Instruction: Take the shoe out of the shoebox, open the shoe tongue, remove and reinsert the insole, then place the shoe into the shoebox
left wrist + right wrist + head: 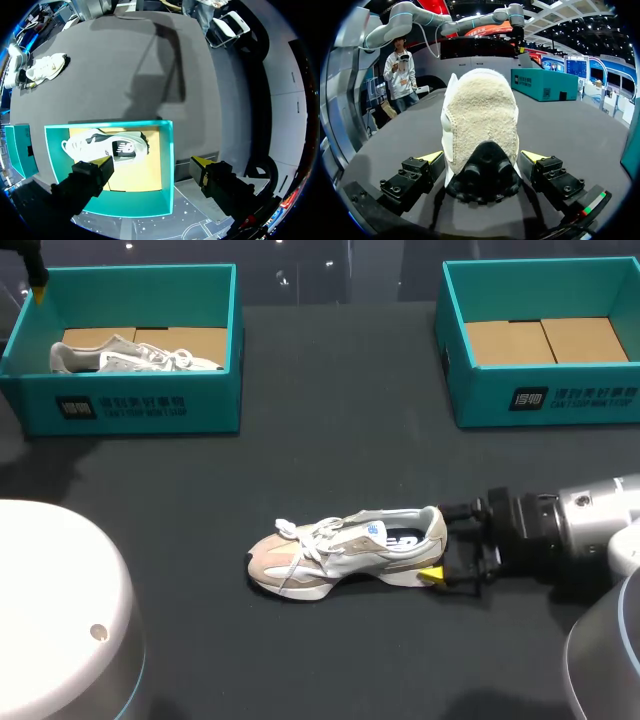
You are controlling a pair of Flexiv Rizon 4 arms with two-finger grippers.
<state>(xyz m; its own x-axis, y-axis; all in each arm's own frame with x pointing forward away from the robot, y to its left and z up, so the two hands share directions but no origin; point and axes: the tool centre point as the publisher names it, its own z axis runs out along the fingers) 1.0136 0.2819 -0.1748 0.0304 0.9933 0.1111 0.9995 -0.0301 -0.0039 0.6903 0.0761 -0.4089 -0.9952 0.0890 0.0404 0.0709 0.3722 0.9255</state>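
Shoe (345,552) on table (330,390), right gripper (438,542) at heel.
Its fingers (434,156) stand wide, flanking the heel; left gripper (152,161) hangs wide open above shoebox (168,150).

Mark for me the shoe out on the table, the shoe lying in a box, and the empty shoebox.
shoe on the table (350,545), head view, its side panel.
shoe in the box (135,358), head view, its upper.
empty shoebox (480,400), head view, its front wall.

A robot lab bench — dark table (330,420) with left shoebox (140,405), right shoebox (545,390) and right arm (580,525).
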